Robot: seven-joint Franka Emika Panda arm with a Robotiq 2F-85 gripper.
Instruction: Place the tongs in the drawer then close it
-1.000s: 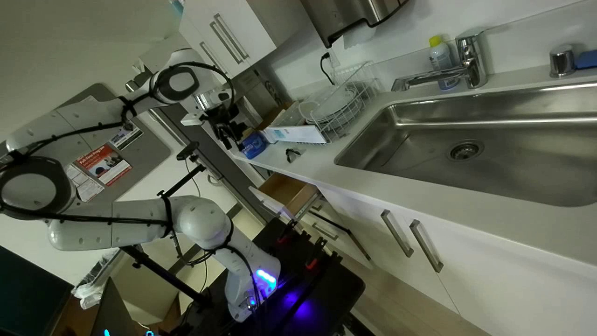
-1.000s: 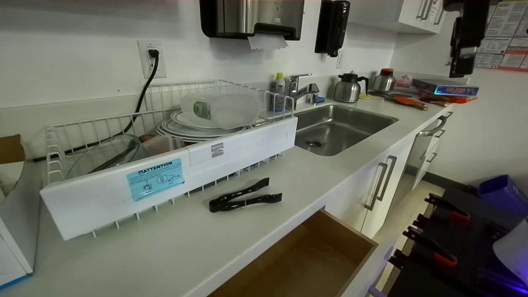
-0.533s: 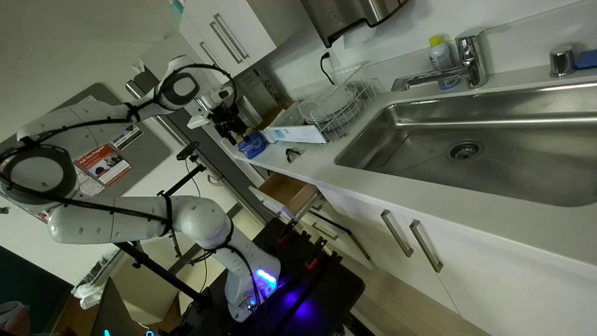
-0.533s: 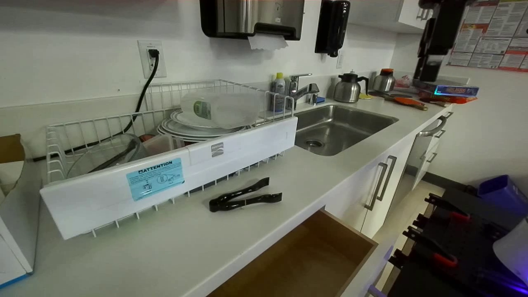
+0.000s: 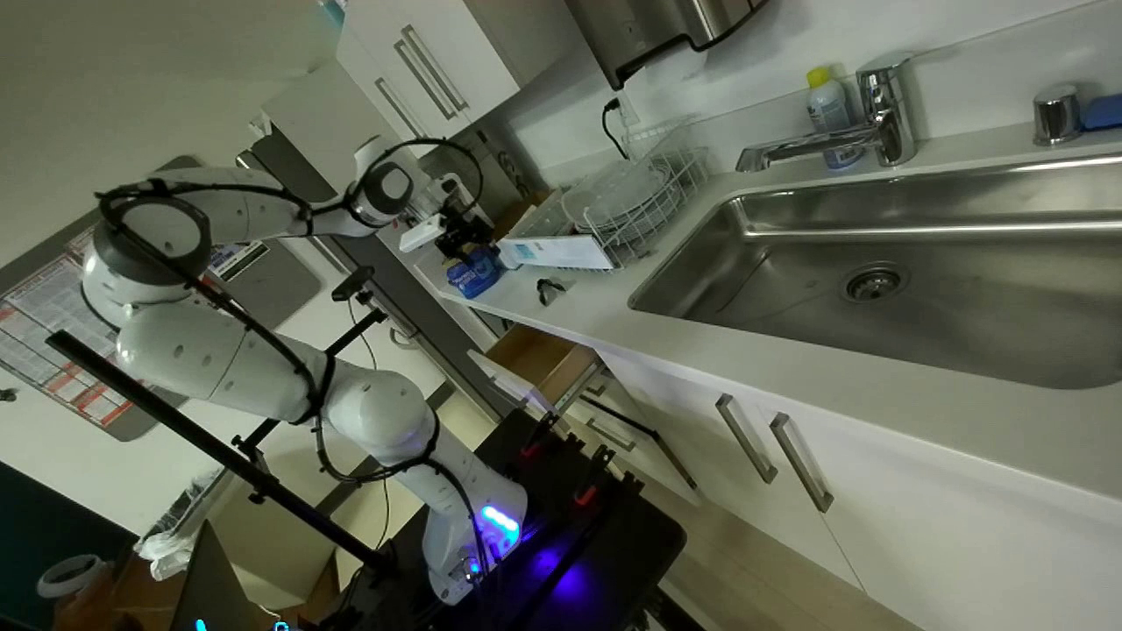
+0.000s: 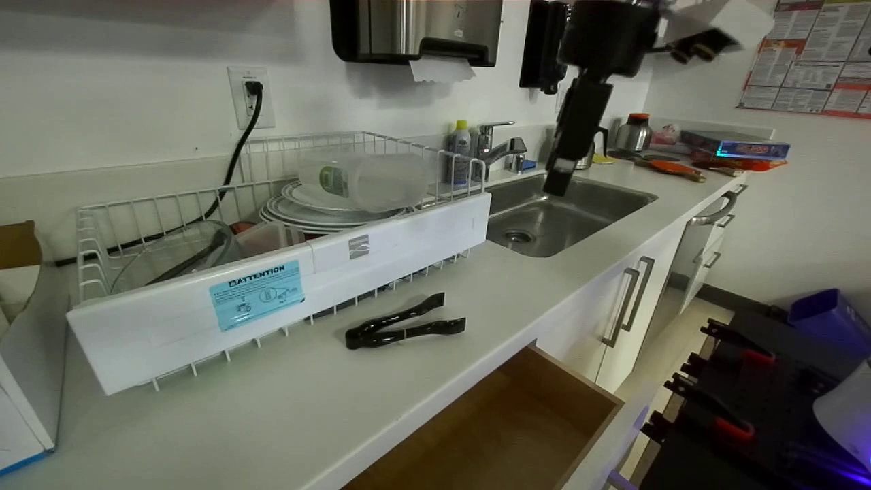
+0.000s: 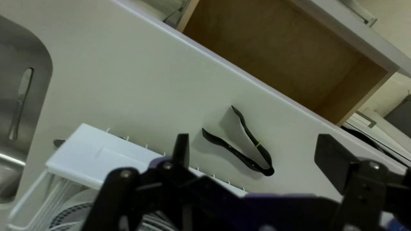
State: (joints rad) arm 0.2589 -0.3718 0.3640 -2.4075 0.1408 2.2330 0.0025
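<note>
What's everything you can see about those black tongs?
The tongs are shiny black, perhaps plastic: two wavy arms joined at a rounded end, spread open in a V, with a thin yellowish band on one. They lie on the pale counter, between the dish rack and the open drawer, touching nothing else.

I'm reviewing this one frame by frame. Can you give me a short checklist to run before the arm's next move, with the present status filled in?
1. The gripper is open: ok, its jaws stand wide apart.
2. The tongs are in the wrist view: ok, lying spread on the counter.
3. The gripper is down at the tongs: not ok, it hangs above the counter.
4. The drawer is open to receive them: ok, pulled out below the counter's edge.
5. There is room to descend beside the dish rack: cannot tell, clearance isn't clear.
</note>
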